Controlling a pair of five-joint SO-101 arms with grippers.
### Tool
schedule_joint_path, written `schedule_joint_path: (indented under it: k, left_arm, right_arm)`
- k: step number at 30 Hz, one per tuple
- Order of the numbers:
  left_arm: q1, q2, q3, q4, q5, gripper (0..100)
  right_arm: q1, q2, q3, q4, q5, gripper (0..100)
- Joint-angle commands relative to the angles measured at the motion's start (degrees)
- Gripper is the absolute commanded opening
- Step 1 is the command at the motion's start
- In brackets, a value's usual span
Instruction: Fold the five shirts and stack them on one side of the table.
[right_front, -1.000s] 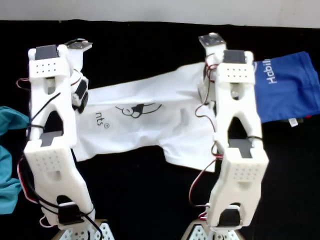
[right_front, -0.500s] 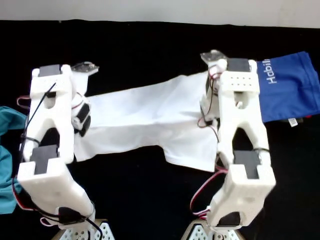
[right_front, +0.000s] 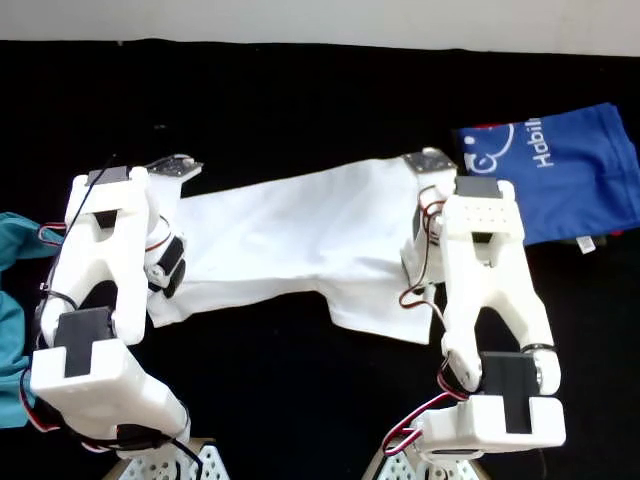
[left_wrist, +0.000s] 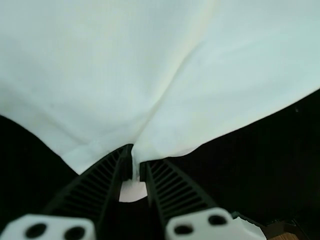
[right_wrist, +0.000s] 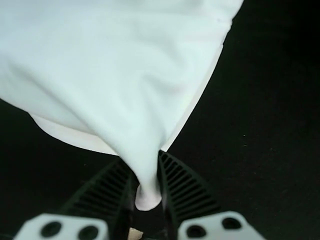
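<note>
A white shirt (right_front: 300, 235) lies stretched across the middle of the black table, its plain side up. My left gripper (left_wrist: 135, 167) is shut on the white shirt (left_wrist: 165, 65) at its left end, where the left arm (right_front: 110, 250) stands in the high view. My right gripper (right_wrist: 146, 182) is shut on a pinched fold of the white shirt (right_wrist: 115, 70) at its right end, under the right arm (right_front: 480, 250). A blue shirt (right_front: 560, 170) lies at the table's right edge. A teal shirt (right_front: 15, 300) lies bunched at the left edge.
The black table (right_front: 300, 90) has bare room behind the white shirt and in front of it between the two arm bases. A pale wall strip (right_front: 320, 20) runs along the table's far edge.
Both arms have pulled back toward the near side, carrying the white shirt's far edge over itself. The printed front seen a second ago is now covered by plain white cloth.
</note>
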Motion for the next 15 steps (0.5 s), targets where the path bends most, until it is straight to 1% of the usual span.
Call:
schedule_joint_path:
  k: [1,5,8,11,15]
  left_arm:
    - [-0.84,-3.91,-0.13,-0.09,-0.53,1]
    - [-0.66,-4.44,2.77,-0.62,-0.62,1]
    - [-0.48,-4.53,4.62,-2.9,-0.7,1]
    - [-0.84,-4.53,5.32,-4.66,-0.7,1]
    - [-0.75,-4.53,5.32,-4.66,-0.7,1]
  right_arm:
    - [0.57,-4.35,0.13,2.07,0.53,0.5]
    - [0.66,-8.66,2.42,2.68,0.62,0.5]
    - [-0.04,-10.95,6.73,1.98,0.7,0.5]
    - [-0.57,-12.44,12.26,-1.54,0.7,0.5]
    - [-0.4,-12.09,16.31,-6.9,0.7,0.5]
